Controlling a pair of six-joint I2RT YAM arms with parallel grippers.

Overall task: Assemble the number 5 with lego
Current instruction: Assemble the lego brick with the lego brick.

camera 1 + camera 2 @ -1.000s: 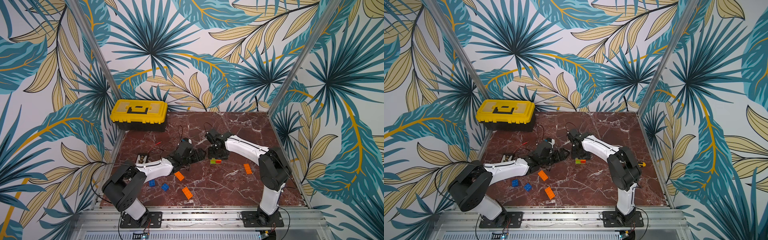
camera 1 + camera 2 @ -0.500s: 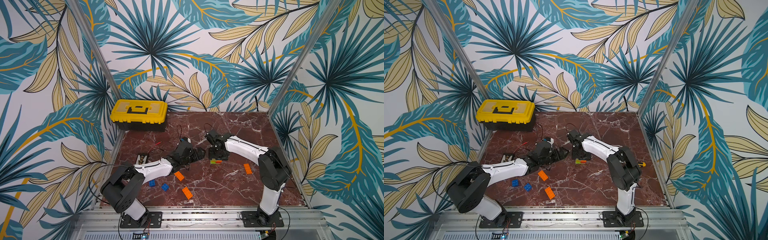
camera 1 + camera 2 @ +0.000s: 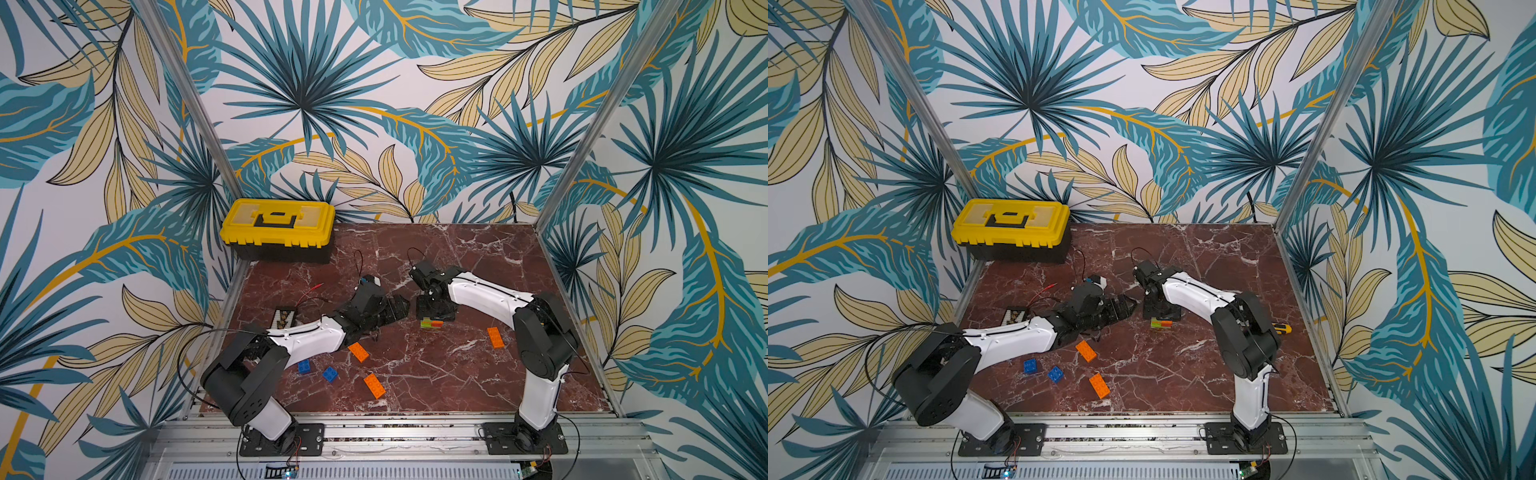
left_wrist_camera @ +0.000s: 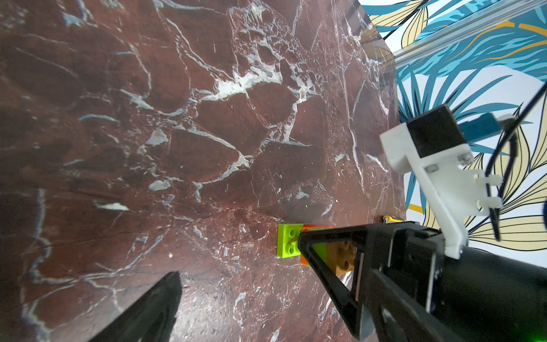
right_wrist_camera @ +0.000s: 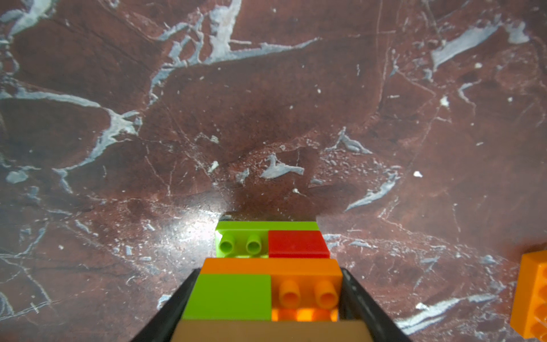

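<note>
Grip status: the right gripper (image 3: 435,312) was closed partway on the brick cluster (image 5: 266,281). Its jaws pressed against the two long sides at the tan and orange end, and the green and red end projected free. The cluster sat near the middle of the table (image 3: 478,257), apparently resting on it. The left gripper (image 3: 397,311) stood fully open and empty, just beside the cluster.

Handling: the cluster was judged light and rigid, with smooth, slippery walls. Stud joints would likely part under twisting, so any hold should fall across flat opposite sides. Pressing force should run straight down onto the studs.

Clearance: loose orange bricks (image 3: 358,351) and blue bricks (image 3: 330,373) lay on the left side, nearer the robot's base and well apart from the cluster. Open marble lay beyond the cluster toward the back wall. The yellow toolbox (image 3: 282,226) occupied the far left corner, clear of the work.
</note>
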